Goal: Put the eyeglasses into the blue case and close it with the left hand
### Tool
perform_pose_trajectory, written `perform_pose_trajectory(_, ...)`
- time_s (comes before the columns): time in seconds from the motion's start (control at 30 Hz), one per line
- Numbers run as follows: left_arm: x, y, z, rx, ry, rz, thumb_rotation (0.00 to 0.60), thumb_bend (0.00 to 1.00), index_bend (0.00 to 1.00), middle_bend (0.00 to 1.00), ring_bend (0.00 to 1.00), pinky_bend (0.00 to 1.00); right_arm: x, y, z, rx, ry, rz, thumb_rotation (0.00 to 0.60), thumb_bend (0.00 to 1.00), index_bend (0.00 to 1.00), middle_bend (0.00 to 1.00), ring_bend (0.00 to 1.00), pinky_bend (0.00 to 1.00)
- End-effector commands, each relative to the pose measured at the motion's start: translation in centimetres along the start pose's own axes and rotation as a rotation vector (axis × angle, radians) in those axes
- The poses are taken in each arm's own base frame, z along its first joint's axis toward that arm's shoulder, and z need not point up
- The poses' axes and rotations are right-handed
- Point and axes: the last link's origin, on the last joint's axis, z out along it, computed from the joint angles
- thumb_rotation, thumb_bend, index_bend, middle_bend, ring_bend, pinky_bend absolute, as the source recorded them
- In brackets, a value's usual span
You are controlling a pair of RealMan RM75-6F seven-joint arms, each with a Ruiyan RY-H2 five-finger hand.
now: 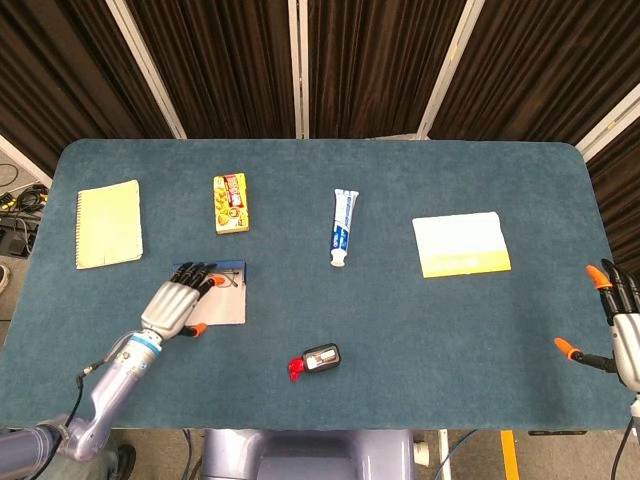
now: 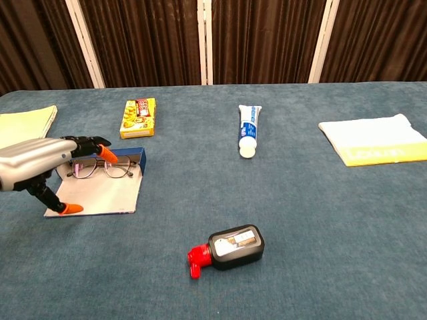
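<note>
The blue case (image 1: 222, 303) lies open at the table's front left, its pale flap (image 2: 100, 193) flat toward me and its blue wall (image 2: 138, 160) behind. The eyeglasses (image 2: 107, 168) rest inside against that wall, partly hidden in the head view (image 1: 229, 280). My left hand (image 1: 178, 305) hovers over the left part of the case, fingers spread and holding nothing. In the chest view my left hand (image 2: 39, 165) has a fingertip over the glasses and the thumb by the flap's front left corner. My right hand (image 1: 624, 335) stays at the table's right edge, fingers apart, empty.
A yellow notebook (image 1: 108, 223) lies far left and a yellow snack box (image 1: 230, 203) behind the case. A toothpaste tube (image 1: 343, 227) is mid-table, a yellow-white cloth (image 1: 461, 244) to the right. A black bottle with red cap (image 1: 317, 360) lies near the front.
</note>
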Motion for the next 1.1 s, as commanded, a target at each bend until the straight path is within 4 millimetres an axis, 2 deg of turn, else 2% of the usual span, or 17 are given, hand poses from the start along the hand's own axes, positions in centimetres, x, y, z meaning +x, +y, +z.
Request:
perform_pose_trajectory(0.03, -0.6, 0.7, 0.0, -0.015, -0.001, 0.002, 0.6, 0.25, 0.19, 0.0, 0.0, 0.0, 0.1, 0.0, -0.1, 0.003, 0.002, 0.004, 0.6, 0.0, 0.0, 0.0, 0.0, 0.0)
perform_pose_trajectory(0.33, -1.6, 0.9, 0.3, 0.0, -0.007, -0.006, 0.6, 0.25, 0.19, 0.0, 0.0, 0.0, 0.3, 0.1, -0.1, 0.002, 0.007, 0.005, 0.6, 0.0, 0.0, 0.0, 0.0, 0.0)
perform_pose_trajectory(0.67, -1.4, 0.5, 0.7, 0.01, 0.01, -0.018, 0.6, 0.24, 0.2, 0.0, 0.0, 0.0, 0.3, 0.1, 0.0, 0.001, 0.006, 0.005, 0.6, 0.0, 0.0, 0.0, 0.0, 0.0)
perform_pose_trajectory(1.1, -2.2, 0.1, 1.0, 0.026, -0.008, -0.02, 0.6, 0.26, 0.2, 0.0, 0.0, 0.0, 0.3, 0.2, 0.0, 0.0, 0.007, 0.009, 0.6, 0.0, 0.0, 0.0, 0.0, 0.0)
